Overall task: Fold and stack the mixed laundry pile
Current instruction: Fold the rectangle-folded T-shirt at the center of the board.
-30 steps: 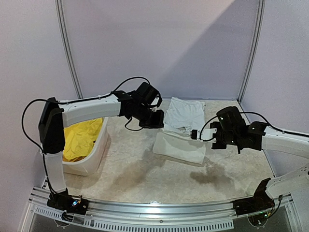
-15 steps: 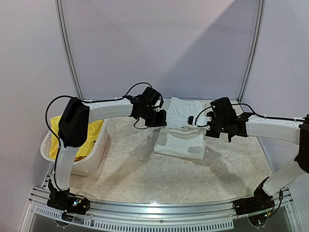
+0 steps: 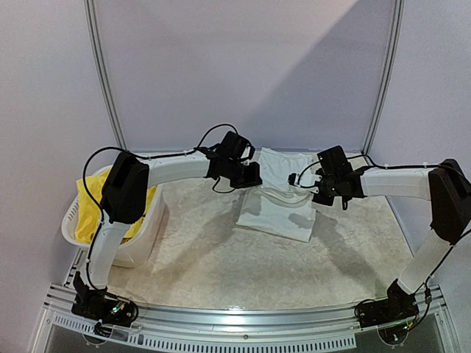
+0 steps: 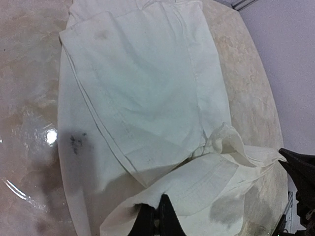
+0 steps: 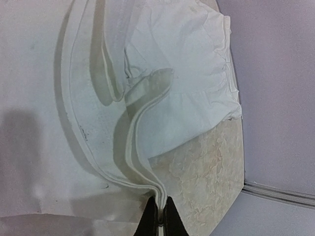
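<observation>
A white T-shirt (image 3: pixel 278 207) lies partly folded on the table at centre back. It fills the left wrist view (image 4: pixel 142 98) and the right wrist view (image 5: pixel 172 98). My left gripper (image 3: pixel 252 179) is shut on the shirt's left edge (image 4: pixel 156 209), the cloth pinched between its fingers. My right gripper (image 3: pixel 307 188) is shut on a folded hem of the shirt's right side (image 5: pixel 159 199). Yellow cloth (image 3: pixel 94 213) lies in the basket at the left. The dark navy and pink pieces are out of view.
A white slotted plastic basket (image 3: pixel 147 234) stands at the table's left side. The beige mottled table top (image 3: pixel 221 265) runs to metal rails at the back and a metal rail at the near edge.
Both grippers moved towards the back of the table and drew the shirt's front edge over it. The left arm shifted over the basket; the right arm stretched out.
</observation>
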{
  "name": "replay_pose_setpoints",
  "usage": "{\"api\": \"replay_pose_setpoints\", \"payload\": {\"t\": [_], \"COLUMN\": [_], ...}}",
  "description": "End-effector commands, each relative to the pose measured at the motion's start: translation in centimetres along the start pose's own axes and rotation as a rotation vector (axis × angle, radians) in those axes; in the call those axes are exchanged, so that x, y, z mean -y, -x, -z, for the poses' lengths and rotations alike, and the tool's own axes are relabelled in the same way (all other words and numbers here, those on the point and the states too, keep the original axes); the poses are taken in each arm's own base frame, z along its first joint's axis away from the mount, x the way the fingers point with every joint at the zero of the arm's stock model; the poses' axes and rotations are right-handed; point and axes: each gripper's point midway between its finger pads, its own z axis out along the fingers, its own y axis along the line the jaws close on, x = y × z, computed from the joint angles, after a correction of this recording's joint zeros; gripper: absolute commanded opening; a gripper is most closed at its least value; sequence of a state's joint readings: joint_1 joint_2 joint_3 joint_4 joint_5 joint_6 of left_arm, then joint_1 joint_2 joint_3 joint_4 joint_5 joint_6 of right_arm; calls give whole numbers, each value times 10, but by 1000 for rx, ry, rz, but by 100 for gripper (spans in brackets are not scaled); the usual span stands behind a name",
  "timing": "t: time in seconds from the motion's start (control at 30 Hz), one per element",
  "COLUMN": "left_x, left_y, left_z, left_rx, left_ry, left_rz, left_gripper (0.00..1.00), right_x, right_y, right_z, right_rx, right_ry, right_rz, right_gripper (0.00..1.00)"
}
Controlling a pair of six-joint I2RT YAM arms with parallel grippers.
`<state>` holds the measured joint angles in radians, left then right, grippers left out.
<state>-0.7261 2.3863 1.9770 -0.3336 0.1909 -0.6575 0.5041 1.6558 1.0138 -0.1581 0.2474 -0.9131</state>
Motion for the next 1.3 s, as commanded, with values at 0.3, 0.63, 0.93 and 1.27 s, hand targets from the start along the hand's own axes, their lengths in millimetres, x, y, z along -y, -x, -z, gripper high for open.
{"api": "replay_pose_setpoints", "payload": {"t": [0.3,0.63,0.93,1.27], "left_x": [-23,-32,-15,26], "left_y": [25,31,54,-47], "left_z": [-3,-16,59,101], "left_rx": [67,46,91,-191], "left_ry": [32,26,103,88], "left_rz": [57,51,-158,-994], "left_gripper": [0,19,37,40], "right_x": [15,15,50,-52], "right_y": [14,-2,16,29], "right_z": [-14,-40,36,92], "right_rx": [23,-66,47,218], "right_ry": [-22,-54,-15,461], "right_rz": [-25,-51,-280,-344], "right_gripper": [0,22,56,51]}}
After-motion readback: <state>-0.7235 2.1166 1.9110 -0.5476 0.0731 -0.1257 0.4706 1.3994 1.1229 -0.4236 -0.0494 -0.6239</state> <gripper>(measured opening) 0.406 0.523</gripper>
